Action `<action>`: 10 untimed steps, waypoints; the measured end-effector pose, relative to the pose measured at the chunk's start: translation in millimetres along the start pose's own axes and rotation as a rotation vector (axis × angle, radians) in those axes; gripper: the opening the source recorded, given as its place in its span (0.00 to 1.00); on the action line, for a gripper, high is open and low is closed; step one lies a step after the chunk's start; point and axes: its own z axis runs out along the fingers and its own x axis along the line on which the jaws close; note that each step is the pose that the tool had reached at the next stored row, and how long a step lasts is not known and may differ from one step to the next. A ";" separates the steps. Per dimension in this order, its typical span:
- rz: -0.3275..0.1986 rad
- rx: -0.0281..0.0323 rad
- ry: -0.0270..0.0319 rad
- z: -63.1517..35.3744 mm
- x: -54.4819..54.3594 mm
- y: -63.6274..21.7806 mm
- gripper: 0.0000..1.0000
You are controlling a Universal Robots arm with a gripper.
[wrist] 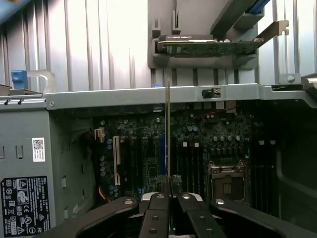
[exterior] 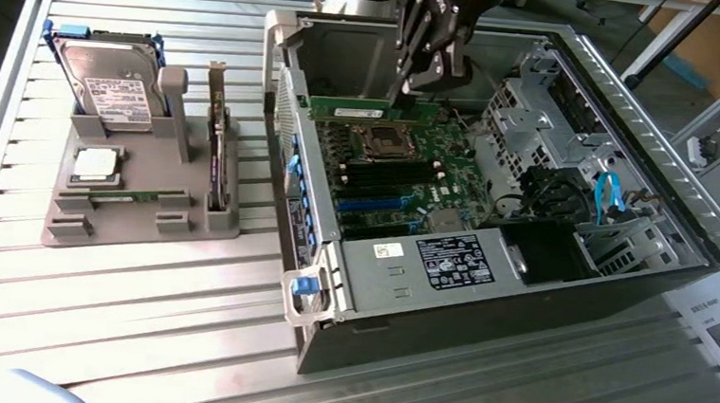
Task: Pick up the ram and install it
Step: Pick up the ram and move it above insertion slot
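Gripper (exterior: 410, 91) clamped narrow on ram (exterior: 354, 109); ram hangs below it inside case (exterior: 479, 314), over motherboard (exterior: 393, 190) far edge

— Can you read any writing here?
— Not a single word or number. The hard drive (exterior: 112, 89) has a white label, but its print is too fine.
— And on the computer case (exterior: 452, 336)?
— Inside it is a black label (exterior: 454, 261) with white print, and beside that a small white sticker (exterior: 389, 250). Neither is legible. The ram (exterior: 377, 110) shows a pale label, also unreadable.
— Is the wrist view any better?
— It shows only symbols on the black label (wrist: 22, 206) and a code sticker (wrist: 38, 149).
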 end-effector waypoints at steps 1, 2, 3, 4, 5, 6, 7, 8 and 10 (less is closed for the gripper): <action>0.000 -0.0002 0.0000 -0.1 -0.1 -2.5 0.11; 0.000 -0.0003 0.0000 -0.2 -0.2 -5.1 0.11; -0.001 -0.0004 0.0000 -0.3 -0.3 -7.4 0.11; -0.001 -0.0005 0.0000 -0.4 -0.4 -10.2 0.11; -0.001 -0.0006 0.0000 -0.5 -0.5 -12.6 0.11; -0.001 -0.0006 0.0000 -0.6 -0.7 -15.3 0.11; -0.001 -0.0007 0.0000 -0.7 -0.7 -17.5 0.11; -0.001 -0.0007 0.0001 -0.8 -0.8 -19.8 0.11; -0.002 -0.0008 0.0001 -1.1 -1.1 -24.7 0.11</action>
